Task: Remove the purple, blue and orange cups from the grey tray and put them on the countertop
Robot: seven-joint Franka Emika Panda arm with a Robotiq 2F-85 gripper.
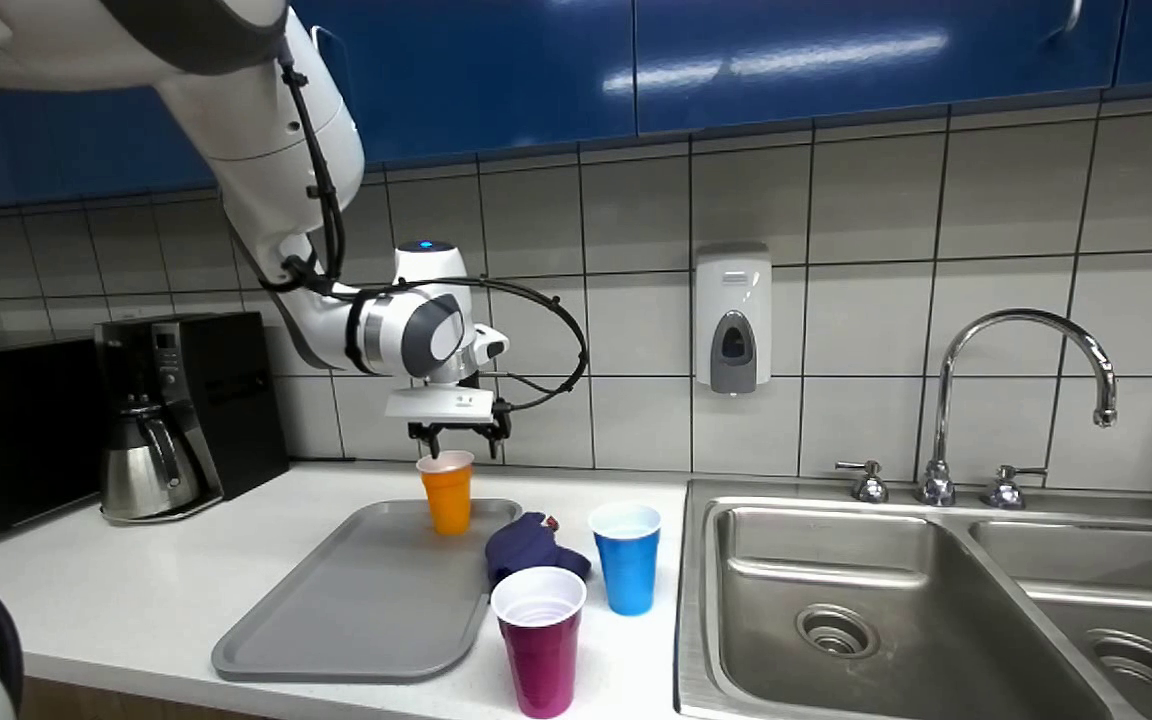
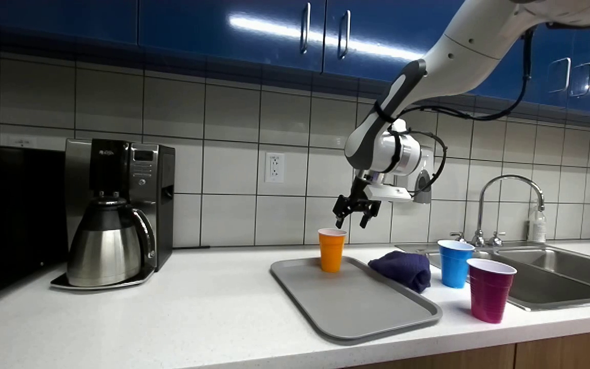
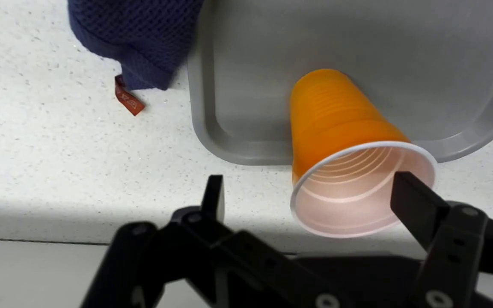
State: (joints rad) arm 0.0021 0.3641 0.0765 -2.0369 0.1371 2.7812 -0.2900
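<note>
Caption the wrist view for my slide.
Open end effector near an orange plastic cup on a grey tray, dark purple cloth at its edge.

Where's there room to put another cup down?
On the counter between the coffee maker and the tray, or on the tray, from the orange cup toward the counter's front edge. It's crowded between tray and sink: dark cloth, blue cup, purple cup.

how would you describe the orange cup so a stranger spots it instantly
On the white countertop, find the grey tray. At its end nearest the tiled wall stands the orange cup, upright. It is the only cup on the tray; the blue cup and purple cup stand off it.
</note>
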